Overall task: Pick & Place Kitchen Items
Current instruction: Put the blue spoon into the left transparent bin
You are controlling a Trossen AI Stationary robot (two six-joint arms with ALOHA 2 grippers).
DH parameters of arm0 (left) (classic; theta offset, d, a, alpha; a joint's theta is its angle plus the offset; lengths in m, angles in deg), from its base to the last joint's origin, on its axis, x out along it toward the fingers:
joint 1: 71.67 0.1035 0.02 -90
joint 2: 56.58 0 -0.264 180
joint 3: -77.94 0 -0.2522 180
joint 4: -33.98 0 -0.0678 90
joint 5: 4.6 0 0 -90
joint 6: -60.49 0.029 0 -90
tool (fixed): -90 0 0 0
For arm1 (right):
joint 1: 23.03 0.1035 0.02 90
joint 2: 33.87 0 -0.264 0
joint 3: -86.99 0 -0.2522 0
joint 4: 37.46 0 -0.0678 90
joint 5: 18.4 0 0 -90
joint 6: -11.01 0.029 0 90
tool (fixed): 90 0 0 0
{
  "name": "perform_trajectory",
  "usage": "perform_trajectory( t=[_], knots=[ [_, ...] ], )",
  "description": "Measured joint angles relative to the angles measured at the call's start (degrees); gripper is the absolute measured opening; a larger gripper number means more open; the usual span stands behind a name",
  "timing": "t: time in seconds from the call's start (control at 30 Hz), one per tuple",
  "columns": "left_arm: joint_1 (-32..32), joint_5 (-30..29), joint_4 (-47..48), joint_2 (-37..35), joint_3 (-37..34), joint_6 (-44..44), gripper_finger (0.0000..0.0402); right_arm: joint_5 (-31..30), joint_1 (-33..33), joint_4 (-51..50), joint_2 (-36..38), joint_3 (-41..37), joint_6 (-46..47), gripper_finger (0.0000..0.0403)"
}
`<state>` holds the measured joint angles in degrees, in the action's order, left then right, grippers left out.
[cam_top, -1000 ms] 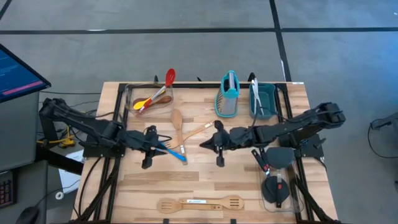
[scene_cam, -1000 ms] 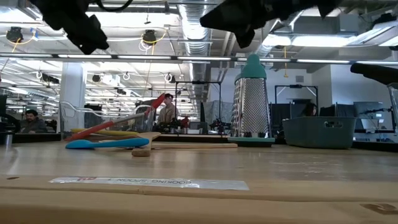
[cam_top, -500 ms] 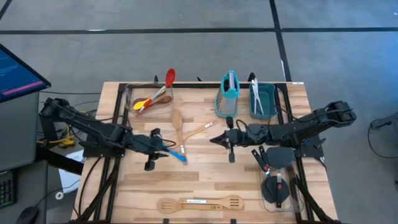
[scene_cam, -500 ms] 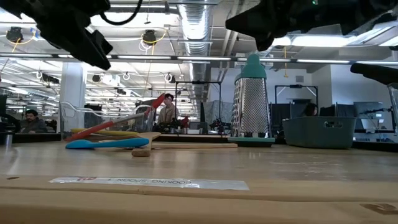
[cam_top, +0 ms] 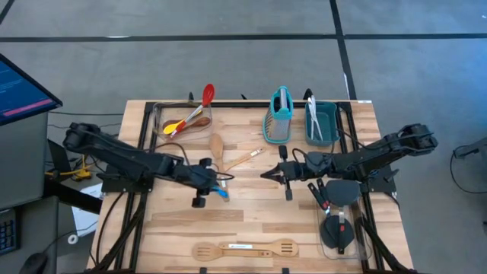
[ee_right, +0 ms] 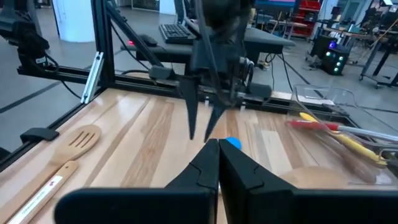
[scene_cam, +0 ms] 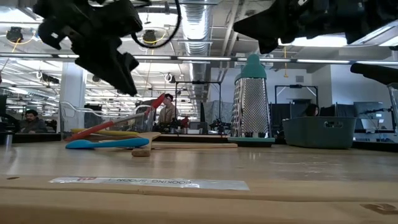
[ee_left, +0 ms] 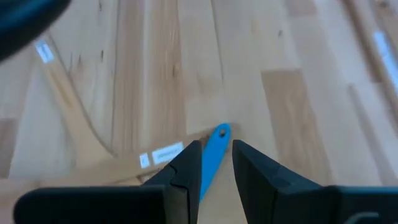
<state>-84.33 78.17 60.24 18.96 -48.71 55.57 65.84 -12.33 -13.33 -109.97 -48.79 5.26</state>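
Left pincer (ee_left: 216,163), its fingers parted and holding nothing, hovers over the blue spoon (ee_left: 213,155) lying on the table (cam_top: 251,213) among wooden spoons, so it should descend squarely astride the handle before closing, while the right pincer (cam_top: 265,174) waits shut nearby.

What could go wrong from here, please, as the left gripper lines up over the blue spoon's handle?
1. The left gripper straddles the blue spoon near its handle end; a grip that far from the middle may let the spoon tilt or slip.
2. A wooden spoon lies crossed with the blue one, so closing or lifting could drag it along.
3. The right gripper, shut, hovers close by over mid-table; the two arms could collide if either moves inward.
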Motion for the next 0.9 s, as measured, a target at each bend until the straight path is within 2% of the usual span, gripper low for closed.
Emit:
perform_trajectory(
  t=[0.17, 0.33, 0.6, 0.9],
  knots=[
    [0.8, 0.1, 5.6, 4.0, 3.5, 4.0, 0.0076, 0.1, -0.3, -1.5, 0.0, 0.0, -0.2, 0.0],
    [0.8, 0.1, 5.6, 5.7, 4.5, 10.0, 0.0076, 0.8, -1.2, -2.1, 0.0, 0.0, 0.2, 0.0],
    [0.8, 0.0, 5.9, 5.6, 4.5, 9.2, 0.0079, 1.5, -1.9, -3.1, 0.0, 0.0, 1.3, 0.0],
    [0.8, -0.1, 5.8, 5.6, 3.9, 9.1, 0.0127, 1.5, -1.9, -3.1, 0.0, 0.0, 2.8, 0.0]
  ],
)
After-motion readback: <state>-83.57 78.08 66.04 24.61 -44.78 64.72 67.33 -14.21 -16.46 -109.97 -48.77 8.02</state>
